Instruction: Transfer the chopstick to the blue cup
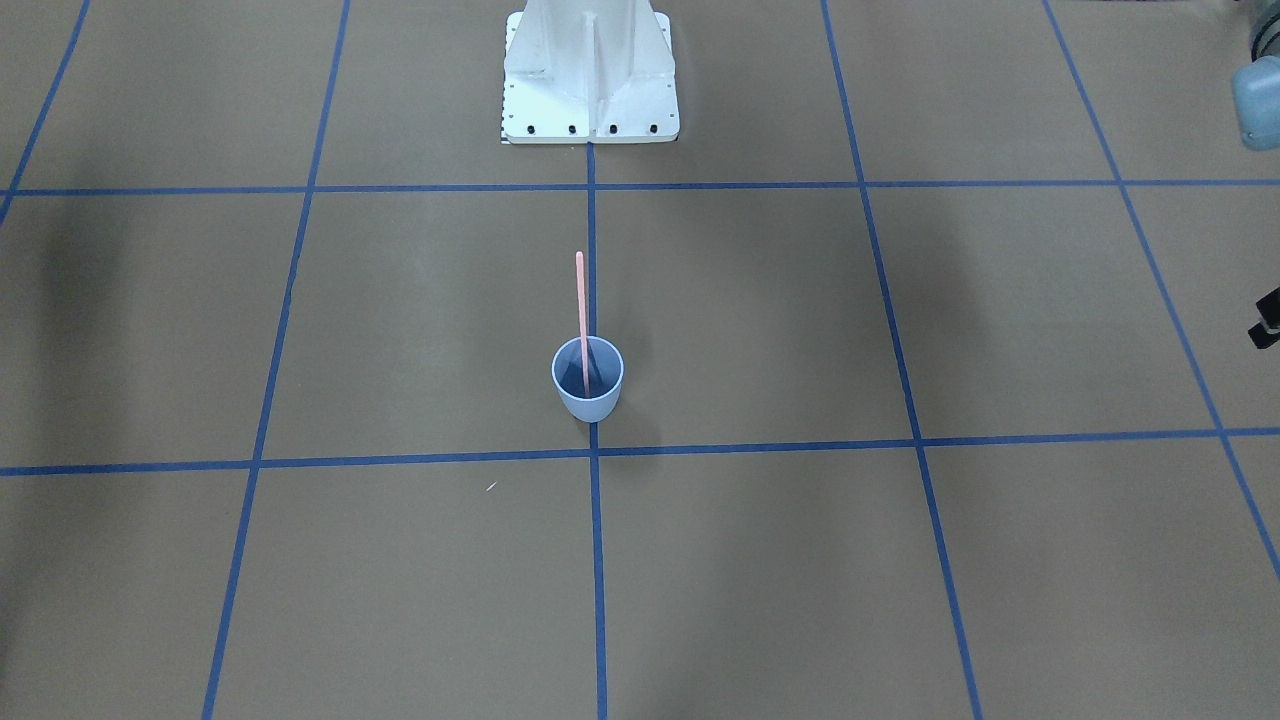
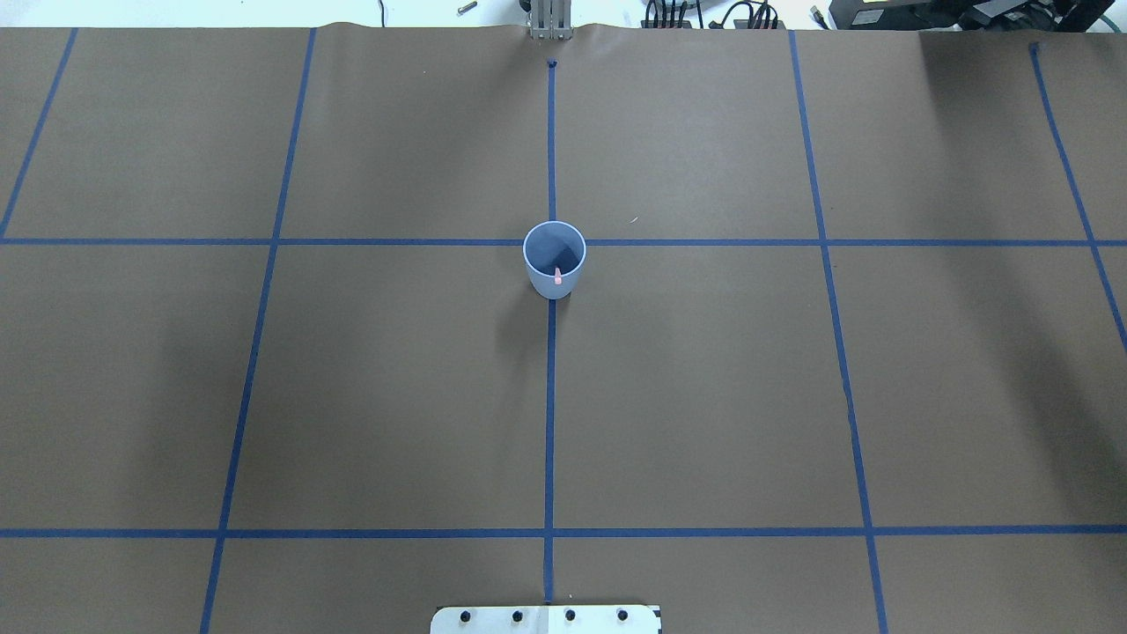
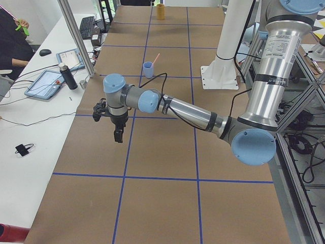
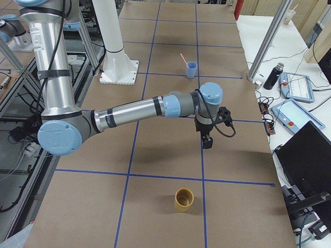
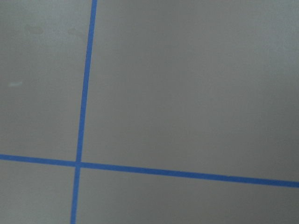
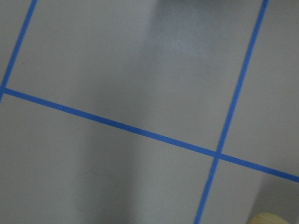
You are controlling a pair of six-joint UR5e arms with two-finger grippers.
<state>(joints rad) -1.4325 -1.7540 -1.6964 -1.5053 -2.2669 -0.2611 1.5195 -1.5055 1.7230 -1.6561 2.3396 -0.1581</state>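
Chopstick [image 1: 580, 300] is leaning inside the blue cup [image 1: 588, 398]. Left hand [image 3: 118, 138] and right hand [image 4: 207, 142] are hovering well apart from it, and I cannot tell how wide they are.

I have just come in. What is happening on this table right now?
The chopstick stands inside the blue cup, leaning on its rim toward the robot's base. Nothing holds it: the left gripper and the right gripper hang above the table, far from the cup on either side. Whether they are open or shut cannot be told. The transfer looks finished.
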